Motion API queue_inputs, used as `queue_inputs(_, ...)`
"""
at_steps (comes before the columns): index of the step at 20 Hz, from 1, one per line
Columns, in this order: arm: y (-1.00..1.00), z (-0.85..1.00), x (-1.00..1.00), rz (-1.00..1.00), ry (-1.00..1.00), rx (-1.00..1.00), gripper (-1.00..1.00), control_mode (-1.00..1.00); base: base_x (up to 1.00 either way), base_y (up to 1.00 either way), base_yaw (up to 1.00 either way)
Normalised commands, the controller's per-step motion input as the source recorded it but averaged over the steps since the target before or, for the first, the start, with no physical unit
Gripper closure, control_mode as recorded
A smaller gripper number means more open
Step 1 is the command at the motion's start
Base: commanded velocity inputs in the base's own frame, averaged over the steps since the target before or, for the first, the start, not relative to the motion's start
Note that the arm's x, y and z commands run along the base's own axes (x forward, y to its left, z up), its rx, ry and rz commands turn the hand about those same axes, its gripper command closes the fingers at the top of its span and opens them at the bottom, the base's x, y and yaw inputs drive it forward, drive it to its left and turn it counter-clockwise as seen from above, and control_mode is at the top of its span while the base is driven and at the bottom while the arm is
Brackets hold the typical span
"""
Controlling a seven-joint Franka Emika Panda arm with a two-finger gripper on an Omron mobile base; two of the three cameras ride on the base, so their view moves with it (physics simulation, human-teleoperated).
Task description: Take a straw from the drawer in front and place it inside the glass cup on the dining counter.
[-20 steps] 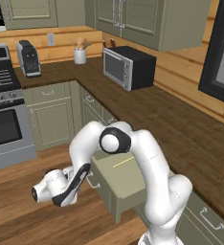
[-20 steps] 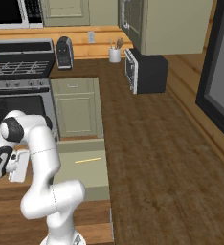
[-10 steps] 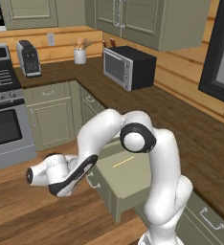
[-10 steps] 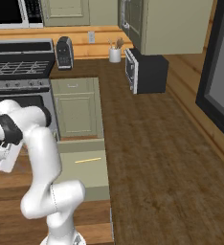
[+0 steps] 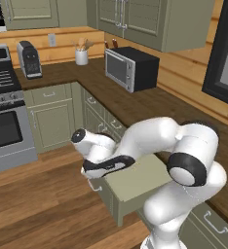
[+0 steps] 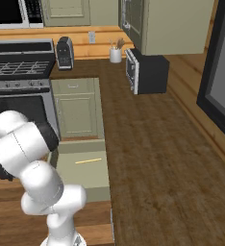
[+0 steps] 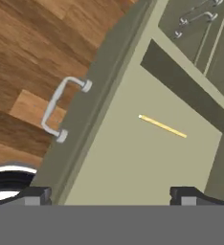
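Note:
The sage-green drawer (image 7: 133, 162) stands pulled out, its silver bar handle (image 7: 61, 112) on the front panel. Inside it the thin pale-yellow straw (image 7: 162, 126) lies flat on the floor of the drawer, alone. The straw (image 6: 88, 161) also shows in the right base view, in the open drawer (image 6: 83, 185). My gripper (image 7: 111, 196) hovers above the drawer's front part, open, with nothing between its fingertips (image 7: 35, 195). In the left base view my hand (image 5: 97, 170) hangs over the drawer (image 5: 130, 187). The glass cup and the dining counter are out of view.
A dark wood countertop (image 6: 148, 144) runs beside the drawer. On it stand a black microwave (image 5: 133, 68), a white utensil crock (image 5: 81, 56) and a dark coffee machine (image 5: 29, 59). A stove (image 5: 4, 112) is at the left. Wood floor (image 5: 33, 204) lies before the drawer.
My arm has swung from low over the floor at the left to above the open drawer. The jaws have spread a little wider. The straw has not moved.

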Motion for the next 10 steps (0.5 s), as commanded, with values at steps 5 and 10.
queue_inputs(5, -0.61, 0.0, 0.63, -0.05, 0.22, 0.19, -1.0, -1.0, 0.0, 0.0, 0.0)
queue_inputs(10, -0.22, -0.14, 0.73, -0.09, 0.19, 0.11, -1.0, -1.0, 0.0, 0.0, 0.0)
